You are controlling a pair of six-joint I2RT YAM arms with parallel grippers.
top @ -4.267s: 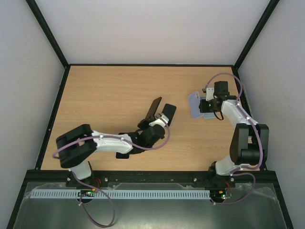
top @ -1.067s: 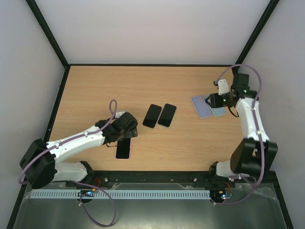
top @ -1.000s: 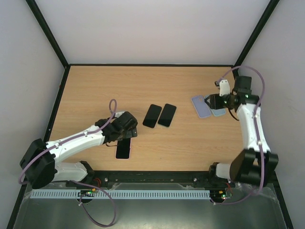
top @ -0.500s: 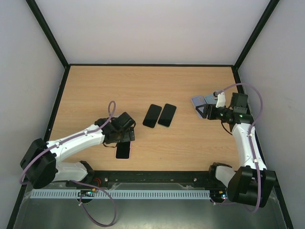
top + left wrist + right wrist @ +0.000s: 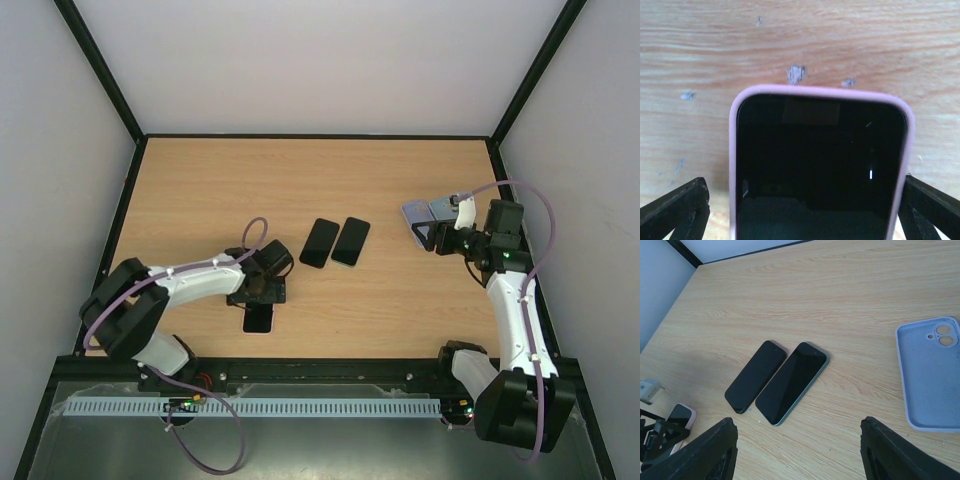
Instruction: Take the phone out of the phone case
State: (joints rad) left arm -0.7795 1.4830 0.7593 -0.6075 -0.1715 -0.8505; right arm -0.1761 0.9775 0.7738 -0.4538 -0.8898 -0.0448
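The phone (image 5: 820, 165), black screen up, lies in a pink phone case (image 5: 820, 91) on the wooden table. In the top view this cased phone (image 5: 258, 318) rests near the front edge. My left gripper (image 5: 802, 205) is open just above its far end, one finger (image 5: 677, 210) on each side of it. In the top view the left gripper (image 5: 262, 292) covers the phone's far end. My right gripper (image 5: 438, 236) hangs open and holds nothing, above the table beside an empty lavender case (image 5: 413, 213).
Two bare phones lie side by side mid-table: a black one (image 5: 755, 376) and a teal-edged one (image 5: 792, 382). The empty lavender case (image 5: 932, 375) lies inside up at the right. Black frame rails and grey walls bound the table.
My right arm has drawn back from the lavender case and its jaws have widened. My left arm has folded in, with its gripper now open over the pink-cased phone.
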